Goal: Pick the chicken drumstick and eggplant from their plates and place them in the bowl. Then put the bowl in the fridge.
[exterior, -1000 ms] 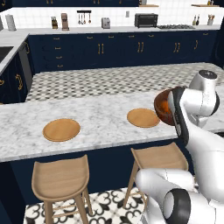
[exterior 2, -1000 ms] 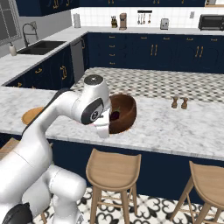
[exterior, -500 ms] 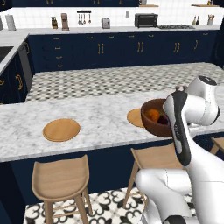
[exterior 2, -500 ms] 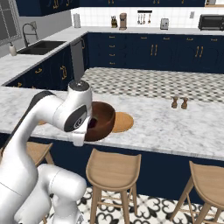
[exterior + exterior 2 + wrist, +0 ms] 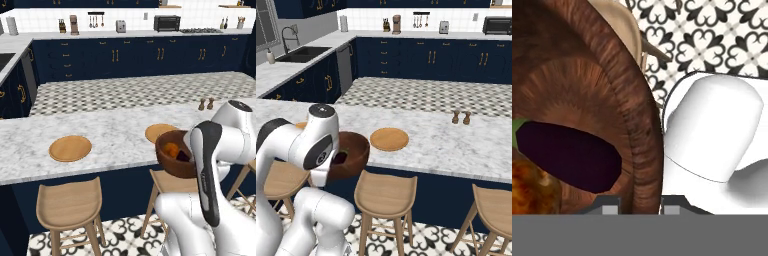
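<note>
My gripper (image 5: 641, 205) is shut on the rim of the dark reddish-brown bowl (image 5: 175, 156), one finger inside and one outside. I hold the bowl (image 5: 352, 154) in the air just off the island counter's front edge, above a stool. Inside it lie the orange-brown chicken drumstick (image 5: 171, 149) and the dark purple eggplant (image 5: 183, 156). The hand view has the eggplant (image 5: 567, 155) beside the drumstick (image 5: 529, 187) against the bowl wall (image 5: 612, 95). Two bare tan plates (image 5: 70, 148) (image 5: 159, 131) rest on the counter. The fridge is out of view.
Wooden stools (image 5: 70, 205) (image 5: 387, 194) stand along the marble island's front edge (image 5: 75, 172). Salt and pepper shakers (image 5: 461, 117) stand on the island to the right. Navy cabinets and a back counter with appliances line the far wall. A sink (image 5: 298, 54) lies far left.
The arm has drawn the bowl back from above the counter toward the base and lower, past the front edge. The plates stay where they were, and the gripper stays shut.
</note>
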### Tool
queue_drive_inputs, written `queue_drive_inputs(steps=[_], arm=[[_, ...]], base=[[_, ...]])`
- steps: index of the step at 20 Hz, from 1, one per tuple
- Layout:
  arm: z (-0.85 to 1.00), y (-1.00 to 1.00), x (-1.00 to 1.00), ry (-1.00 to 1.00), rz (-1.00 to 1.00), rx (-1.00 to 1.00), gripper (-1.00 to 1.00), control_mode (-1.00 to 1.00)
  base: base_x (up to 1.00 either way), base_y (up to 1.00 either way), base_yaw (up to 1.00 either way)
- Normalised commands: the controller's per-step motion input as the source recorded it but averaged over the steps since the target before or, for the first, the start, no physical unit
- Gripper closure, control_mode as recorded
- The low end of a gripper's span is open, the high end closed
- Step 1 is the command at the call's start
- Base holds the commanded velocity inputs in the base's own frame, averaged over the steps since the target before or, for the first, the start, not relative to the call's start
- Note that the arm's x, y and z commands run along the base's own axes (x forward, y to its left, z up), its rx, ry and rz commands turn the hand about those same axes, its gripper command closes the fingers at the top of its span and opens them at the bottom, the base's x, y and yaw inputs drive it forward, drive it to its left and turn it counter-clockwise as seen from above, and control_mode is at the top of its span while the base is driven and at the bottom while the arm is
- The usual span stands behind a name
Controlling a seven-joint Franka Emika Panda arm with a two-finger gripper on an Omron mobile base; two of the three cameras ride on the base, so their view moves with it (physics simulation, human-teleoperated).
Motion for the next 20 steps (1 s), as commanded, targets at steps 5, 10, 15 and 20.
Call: queue_drive_inputs(steps=[5, 10, 15, 20], arm=[[-0.22, 0.10, -0.06, 0.00, 0.00, 0.00, 1.00, -1.00], [0.00, 0.00, 0.02, 0.00, 0.00, 0.00, 1.00, -1.00], [0.00, 0.00, 0.00, 0.00, 0.00, 0.00, 1.00, -1.00], [0.00, 0.00, -0.04, -0.02, 0.00, 0.00, 1.00, -1.00]], base=[[0.00, 0.00, 0.00], [0.00, 0.00, 0.00], [0.00, 0.00, 0.00], [0.00, 0.00, 0.00]])
